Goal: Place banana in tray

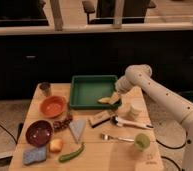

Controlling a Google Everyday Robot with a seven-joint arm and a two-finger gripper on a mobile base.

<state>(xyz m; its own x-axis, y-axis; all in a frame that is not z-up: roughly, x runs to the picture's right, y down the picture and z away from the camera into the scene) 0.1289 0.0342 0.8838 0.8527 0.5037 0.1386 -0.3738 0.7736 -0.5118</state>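
Observation:
The green tray point(89, 89) stands at the back middle of the wooden table. The small pale yellow banana point(106, 100) is at the tray's front right corner, just inside or over the rim. My gripper point(114, 97) is at the end of the white arm that reaches in from the right. It sits right against the banana's right end, over the tray's right front corner. It is open and does not hold the banana.
An orange bowl point(53, 106), a maroon bowl point(39, 132), a green pepper point(72, 153), a round yellow-red fruit point(55, 145) and a blue sponge point(34, 155) lie to the left. A white cup point(135, 109), a brush point(130, 122), a fork point(115, 137) and a green cup point(142, 141) are to the right.

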